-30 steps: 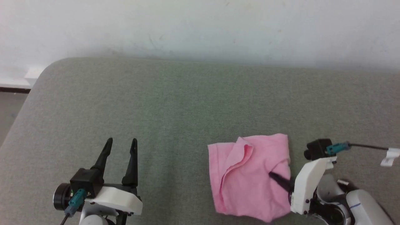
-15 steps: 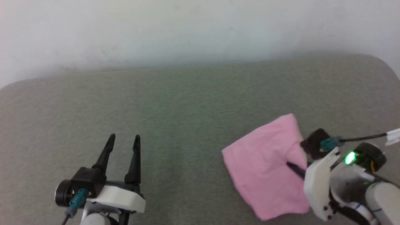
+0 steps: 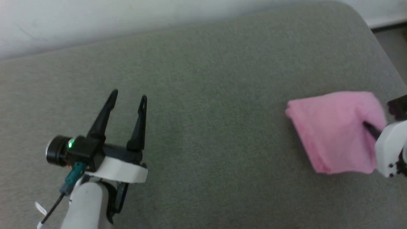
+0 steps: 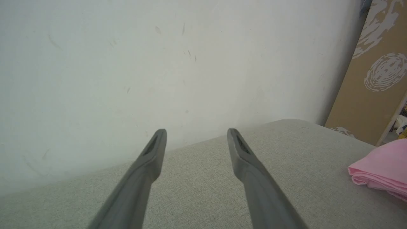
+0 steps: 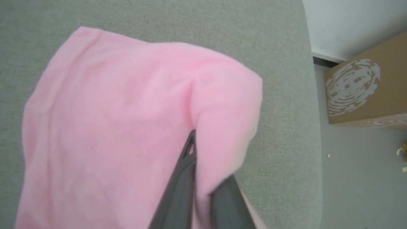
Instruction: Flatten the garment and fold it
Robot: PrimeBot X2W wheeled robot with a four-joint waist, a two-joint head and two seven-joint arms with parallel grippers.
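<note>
The right tool (image 3: 366,124) was clamped on the garment (image 3: 330,133), its two dark fingers pressed together on a fold of pink fabric at the middle of the cloth's right edge. The rest of the folded garment lay ahead and to the left of that tool, on the grey padded surface (image 3: 203,95). The left tool (image 3: 128,94) stood well apart, the garment far off to its right, and its fingers were spread wide above the same surface.

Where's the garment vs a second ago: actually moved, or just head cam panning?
Yes, moved. The garment, held by the right gripper, has shifted right, nearer the rounded right corner of the grey surface. The camera panned too.
</note>
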